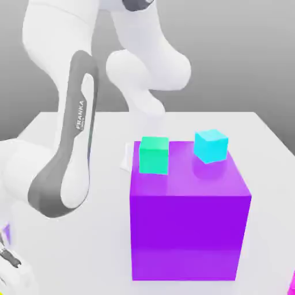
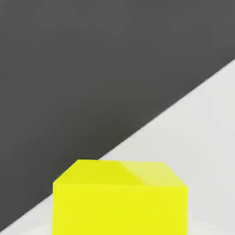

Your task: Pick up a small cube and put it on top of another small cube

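The small cube [image 2: 120, 202], plain bright yellow, sits very close to the hand camera, held up above the white table [image 2: 202, 137]. My gripper is shut around it. In the exterior view the arm [image 1: 64, 173] bends down toward the lower left corner, where the hand goes out of the picture. A green small cube [image 1: 154, 154] and a cyan small cube [image 1: 210, 145] rest side by side, apart from each other, on top of the big purple cube [image 1: 187, 230].
The big purple cube stands tall in the middle of the table [image 1: 259, 132]. A white flat piece [image 1: 127, 157] lies behind its left side. The table edge, with dark floor [image 2: 92, 69] beyond, runs close to the yellow cube. A magenta sliver [image 1: 292, 282] shows at the lower right.
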`<action>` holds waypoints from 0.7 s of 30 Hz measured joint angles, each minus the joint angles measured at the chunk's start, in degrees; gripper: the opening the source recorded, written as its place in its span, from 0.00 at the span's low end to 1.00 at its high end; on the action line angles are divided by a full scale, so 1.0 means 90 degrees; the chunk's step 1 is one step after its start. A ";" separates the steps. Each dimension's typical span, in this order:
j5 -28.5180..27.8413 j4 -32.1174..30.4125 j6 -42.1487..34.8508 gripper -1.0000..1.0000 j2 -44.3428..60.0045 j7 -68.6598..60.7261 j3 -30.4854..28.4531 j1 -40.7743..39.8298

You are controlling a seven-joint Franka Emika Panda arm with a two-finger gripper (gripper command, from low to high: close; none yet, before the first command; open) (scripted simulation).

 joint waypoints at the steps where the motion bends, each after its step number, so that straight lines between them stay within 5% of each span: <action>1: -0.0096 -0.0091 -0.0134 0.00 -0.0231 -0.0028 0.0009 0.0079; 10: -0.0739 -0.0956 -0.1333 0.00 -0.2327 -0.0527 0.0386 0.0707; 21: -0.0767 -0.2016 -0.2810 0.00 -0.4864 -0.1678 0.0791 0.1430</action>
